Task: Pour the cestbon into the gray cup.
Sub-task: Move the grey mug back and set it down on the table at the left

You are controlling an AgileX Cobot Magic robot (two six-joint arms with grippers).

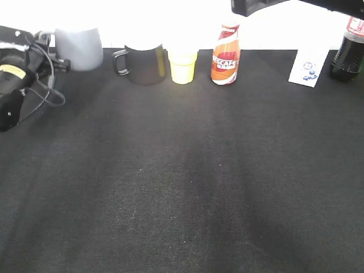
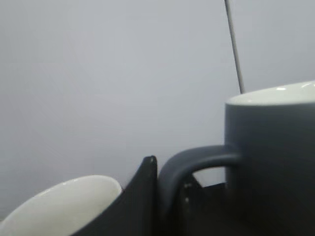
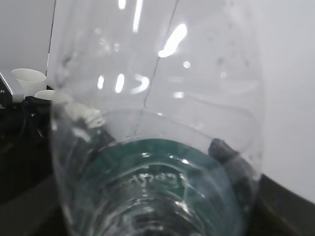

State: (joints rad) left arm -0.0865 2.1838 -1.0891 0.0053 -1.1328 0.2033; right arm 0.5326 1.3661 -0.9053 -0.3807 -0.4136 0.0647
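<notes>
black cloth-covered desk point(image 1: 182, 187), along its far edge from left a black mug point(image 1: 145, 63), a yellow cup point(image 1: 183, 65), an orange-labelled bottle point(image 1: 226, 54), a white card point(image 1: 308, 67), a dark cola bottle point(image 1: 348, 54); a gray cup held up in the left gripper

Looks like a lab-style robot test bench, not a home kitchen. The black woven cloth point(image 1: 187, 187) covers the whole table up to a plain white wall, and drinks sit lined up along the far edge like test props: a black mug point(image 1: 145, 63), an orange-labelled bottle point(image 1: 226, 55); a matte gray mug is held up in the left gripper. Bundled black cables point(image 1: 42, 85) trail at the left edge, probably from an arm.
</notes>
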